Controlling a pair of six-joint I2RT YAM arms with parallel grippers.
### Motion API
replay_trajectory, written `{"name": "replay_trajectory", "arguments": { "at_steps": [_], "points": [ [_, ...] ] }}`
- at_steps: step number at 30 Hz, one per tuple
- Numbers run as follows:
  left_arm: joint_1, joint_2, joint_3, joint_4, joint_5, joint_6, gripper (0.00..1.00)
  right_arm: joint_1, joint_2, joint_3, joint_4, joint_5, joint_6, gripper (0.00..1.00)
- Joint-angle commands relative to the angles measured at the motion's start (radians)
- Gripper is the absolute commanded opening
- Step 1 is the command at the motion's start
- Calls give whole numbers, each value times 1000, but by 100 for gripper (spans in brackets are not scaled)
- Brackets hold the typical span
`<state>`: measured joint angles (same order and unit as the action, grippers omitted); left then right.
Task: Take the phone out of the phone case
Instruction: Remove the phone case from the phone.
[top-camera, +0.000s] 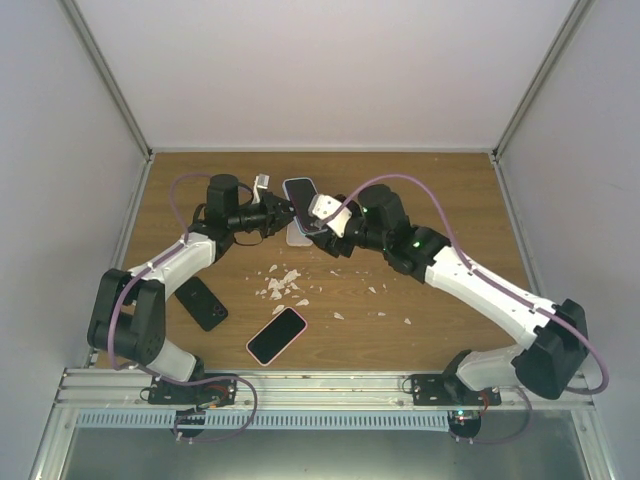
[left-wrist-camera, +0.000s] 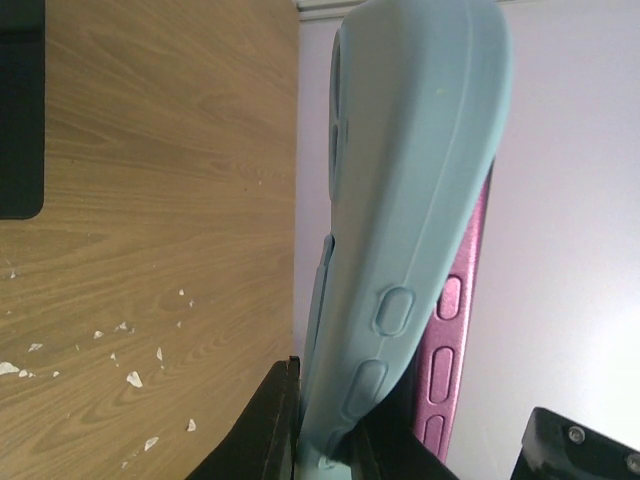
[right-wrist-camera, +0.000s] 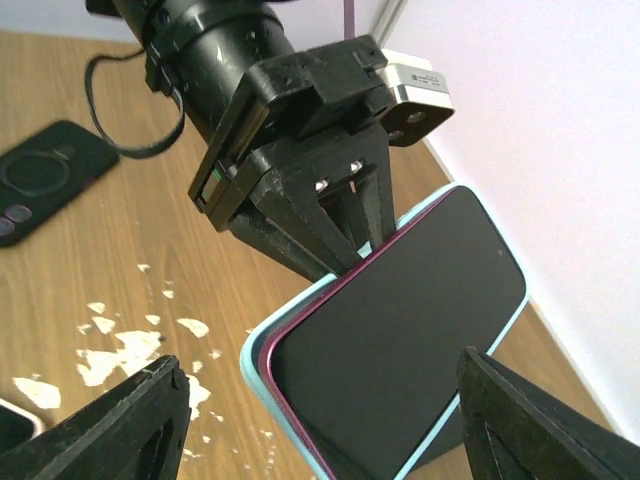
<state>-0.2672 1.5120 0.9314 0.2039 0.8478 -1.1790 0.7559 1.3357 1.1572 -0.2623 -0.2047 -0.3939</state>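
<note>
The phone (right-wrist-camera: 400, 340) has a dark screen and a magenta frame. It sits in a light blue phone case (left-wrist-camera: 420, 180), held up off the table near the back middle (top-camera: 300, 190). At one side the magenta frame (left-wrist-camera: 455, 310) stands clear of the case's back. My left gripper (left-wrist-camera: 335, 440) is shut on the case's edge and reaches in from the left (top-camera: 285, 212). My right gripper (right-wrist-camera: 320, 400) is open. Its fingers (right-wrist-camera: 130, 420) straddle the phone's near end, the left one well away from it.
A black phone case (top-camera: 202, 302) lies at the left and a pink-rimmed phone (top-camera: 276, 335) near the front middle. White flakes (top-camera: 283, 285) are scattered on the wooden table (top-camera: 440, 190). A pale flat thing (top-camera: 297, 238) lies below the raised phone. Walls enclose three sides.
</note>
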Motion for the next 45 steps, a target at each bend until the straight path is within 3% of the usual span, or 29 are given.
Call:
{"name": "replay_trajectory", "arguments": {
  "at_steps": [1,14,37,45],
  "points": [
    [8,5,21,96,30,-43,1,63,32,-18,59,191,-105,73],
    [11,-4,4,108,36,-66,1,161,112,-48,206,472,-187,65],
    [13,0,-17,100,16,-51,0,160,124,1,207,516,-146,59],
    [14,-2,-19,115,34,-75,0,162,149,-80,366,648,-274,54]
  ]
}}
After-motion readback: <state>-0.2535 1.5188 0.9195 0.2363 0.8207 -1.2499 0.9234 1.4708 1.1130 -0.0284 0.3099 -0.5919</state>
